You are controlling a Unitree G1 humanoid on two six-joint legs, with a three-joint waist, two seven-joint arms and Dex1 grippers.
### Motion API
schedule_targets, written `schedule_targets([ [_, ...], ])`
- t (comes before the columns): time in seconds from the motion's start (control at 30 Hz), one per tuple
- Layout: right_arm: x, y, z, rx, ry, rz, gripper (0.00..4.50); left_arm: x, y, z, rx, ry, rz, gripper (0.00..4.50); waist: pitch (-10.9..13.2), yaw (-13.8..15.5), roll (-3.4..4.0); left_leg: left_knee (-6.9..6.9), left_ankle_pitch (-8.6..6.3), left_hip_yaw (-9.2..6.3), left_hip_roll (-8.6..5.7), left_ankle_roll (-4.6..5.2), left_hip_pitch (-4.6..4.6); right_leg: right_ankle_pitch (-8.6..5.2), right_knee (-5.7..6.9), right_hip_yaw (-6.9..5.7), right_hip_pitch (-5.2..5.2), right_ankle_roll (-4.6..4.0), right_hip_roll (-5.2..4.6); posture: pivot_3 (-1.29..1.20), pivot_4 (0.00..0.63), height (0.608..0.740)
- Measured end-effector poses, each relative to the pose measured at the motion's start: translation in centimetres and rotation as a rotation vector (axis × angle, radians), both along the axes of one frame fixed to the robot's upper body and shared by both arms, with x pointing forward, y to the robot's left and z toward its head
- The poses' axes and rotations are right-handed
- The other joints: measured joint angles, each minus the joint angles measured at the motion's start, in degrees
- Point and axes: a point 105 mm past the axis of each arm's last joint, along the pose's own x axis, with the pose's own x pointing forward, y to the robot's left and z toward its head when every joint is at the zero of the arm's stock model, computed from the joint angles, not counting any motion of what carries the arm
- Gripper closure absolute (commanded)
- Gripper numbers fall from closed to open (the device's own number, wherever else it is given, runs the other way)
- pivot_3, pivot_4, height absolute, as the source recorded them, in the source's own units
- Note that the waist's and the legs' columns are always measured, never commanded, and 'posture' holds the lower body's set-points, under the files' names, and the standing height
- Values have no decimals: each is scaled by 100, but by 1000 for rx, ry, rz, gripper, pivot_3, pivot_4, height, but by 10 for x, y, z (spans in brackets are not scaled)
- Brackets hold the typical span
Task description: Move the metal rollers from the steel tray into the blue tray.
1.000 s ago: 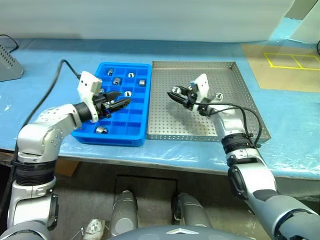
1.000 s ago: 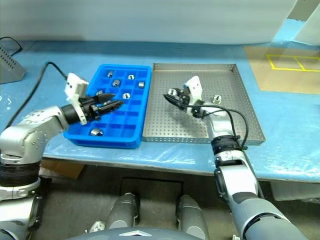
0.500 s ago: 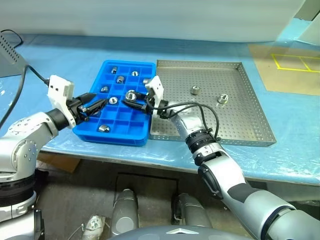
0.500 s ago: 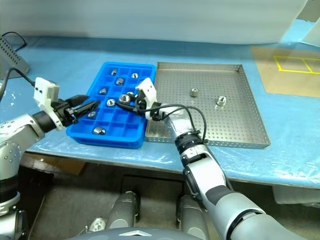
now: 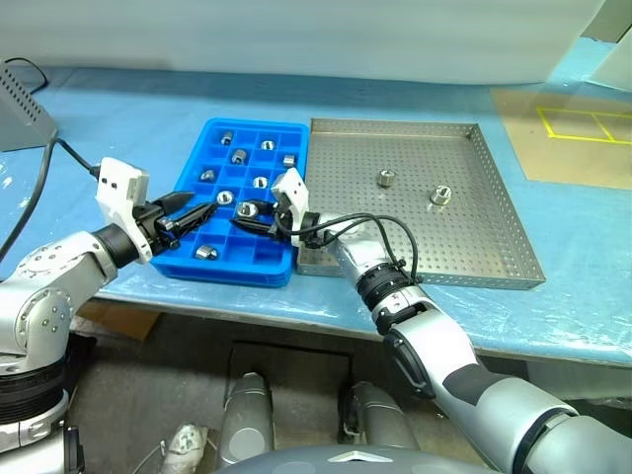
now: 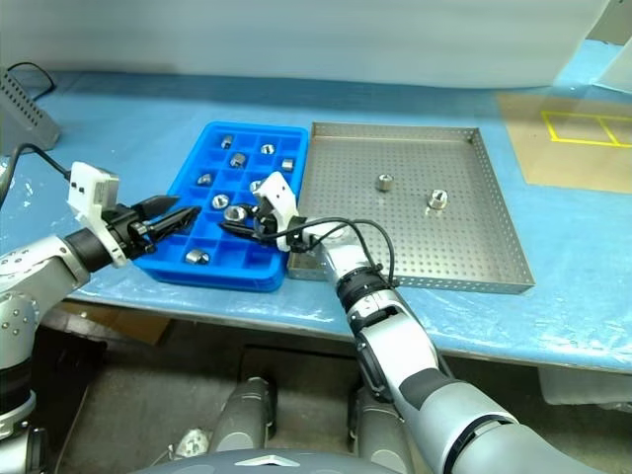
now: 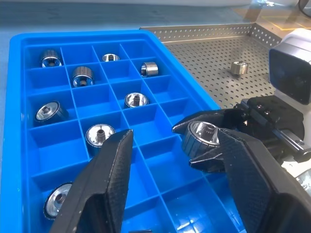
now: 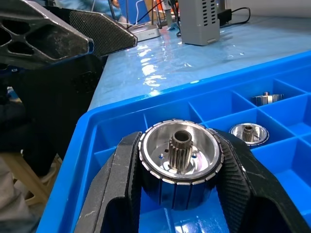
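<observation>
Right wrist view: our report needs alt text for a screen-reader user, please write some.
The right gripper clamps a metal roller between its black fingers, just above the blue tray. More rollers sit in compartments beyond.

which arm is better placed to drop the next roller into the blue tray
Right. Its pincer is shut on a roller and hangs over the blue tray. The left pincer is open and empty.
</observation>
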Motion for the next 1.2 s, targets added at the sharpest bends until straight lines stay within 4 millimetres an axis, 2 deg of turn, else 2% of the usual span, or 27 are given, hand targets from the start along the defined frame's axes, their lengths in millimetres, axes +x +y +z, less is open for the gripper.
schedule_targets([
  [0.1, 1, 0, 0, 0, -3, -12, 2845, -1, 1, 1, 2, 0, -3, 1515, 0, 3, 0, 2, 0, 0, 0, -1, 0, 0, 1, 0, 1, 0, -1, 161, 150, 740],
  [0.13, 1, 0, 0, 1, -5, -13, 2128, -1, 0, 1, 2, 0, -4, 1515, 0, 3, 0, 3, 0, 0, 0, -1, 0, 0, 1, 0, 1, 0, -1, 161, 150, 740],
  [0.23, 1, 0, 0, 2, -4, -13, 1253, 0, 0, 2, 1, -1, -5, 1515, 0, 3, 0, 3, 1, 0, 0, -2, 0, 1, 2, 0, 1, 0, 0, 154, 150, 740],
  [0.47, 4, -4, 1, 21, 20, -24, 1253, 2, -6, 3, 3, -6, -27, 1515, 0, 0, 0, 4, 1, 0, 0, -2, 0, 1, 2, 0, 1, 0, 0, 131, 150, 740],
  [0.6, 11, -17, 3, 26, 21, -60, 1253, 4, -11, 2, -4, 1, -50, 1515, 0, -4, 0, 8, 1, 0, 0, -2, -1, 1, 4, 0, 1, 0, 0, 92, 150, 740],
  [0.7, 24, -46, 10, 45, 16, -130, 1253, 7, -19, -2, -25, 13, -81, 1515, 0, 24, 0, 17, 1, 1, -1, -1, -7, 2, 5, 0, 3, 1, -1, 74, 150, 740],
  [0.8, 43, -88, 24, 62, -15, -254, 1253, 11, -33, -6, -53, 26, -134, 1515, -1, 12, -1, 32, 1, 2, 0, 1, -11, 5, 12, 1, 3, 4, -1, 38, 150, 740],
  [0.9, 59, -127, 30, 53, -24, -385, 1253, 17, -52, -6, -84, 18, -194, 1515, -1, -4, -1, 40, 1, 5, 0, 0, -8, 5, 30, 2, 0, 2, 0, 25, 150, 740],
  [1.07, 80, -188, 31, 15, -27, -611, 1253, 26, -91, -4, -124, 4, -307, 1515, 0, -36, 0, 60, 1, 10, -4, 0, -7, 3, 66, 10, -10, -1, 1, -46, 150, 740],
  [1.2, 87, -231, 26, -29, -34, -775, 1253, 31, -104, -4, -126, -2, -349, 1515, 0, -134, 0, 68, 2, 11, -18, 0, -5, 2, 78, 11, -12, -2, 2, -82, 150, 740],
])
